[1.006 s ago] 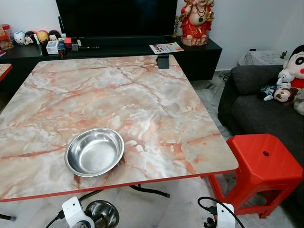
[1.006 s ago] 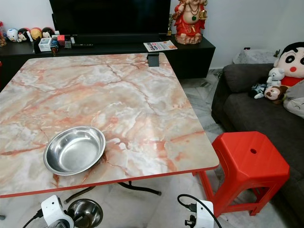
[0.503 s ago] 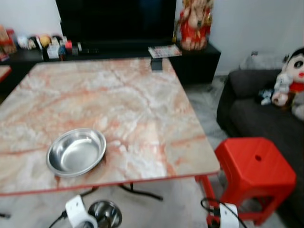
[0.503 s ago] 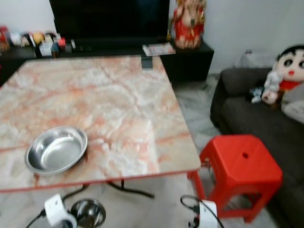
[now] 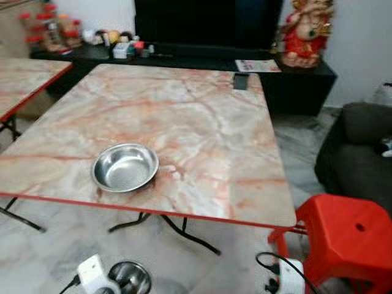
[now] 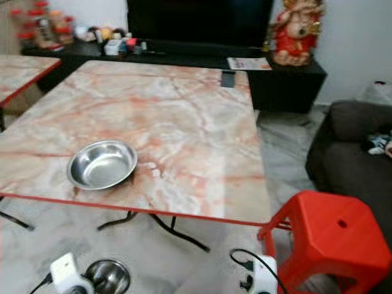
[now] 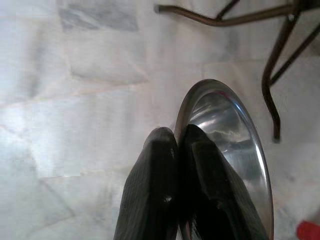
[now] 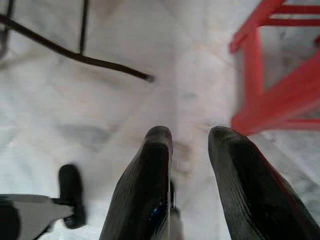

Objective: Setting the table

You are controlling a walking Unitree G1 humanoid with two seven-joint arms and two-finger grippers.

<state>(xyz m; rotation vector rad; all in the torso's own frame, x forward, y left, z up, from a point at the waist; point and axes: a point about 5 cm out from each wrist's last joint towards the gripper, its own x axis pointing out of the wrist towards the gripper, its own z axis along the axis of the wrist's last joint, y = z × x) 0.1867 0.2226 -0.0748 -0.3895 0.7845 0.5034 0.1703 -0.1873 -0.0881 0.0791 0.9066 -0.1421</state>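
Held bowl (image 7: 227, 145): steel, rim pinched between the fingers of our left gripper (image 7: 176, 137), low over the pale tiled floor (image 7: 75, 100), below the table's near edge. Right gripper (image 8: 190, 137): fingers apart, nothing between them, beside the red stool (image 5: 349, 239). Second steel bowl (image 5: 125, 167): on the marble table (image 5: 202, 122) near its front edge. Since a second ago our view has swung, and another table (image 5: 24, 76) now appears at left.

The table (image 5: 184, 122) has a glossy pink marble-patterned top. The bowl (image 5: 125, 168) on it is shiny polished metal, as is the held bowl (image 7: 227, 145). The stool (image 5: 349, 239) looks like smooth red plastic. The sofa (image 5: 355, 159) seems matt dark cloth.
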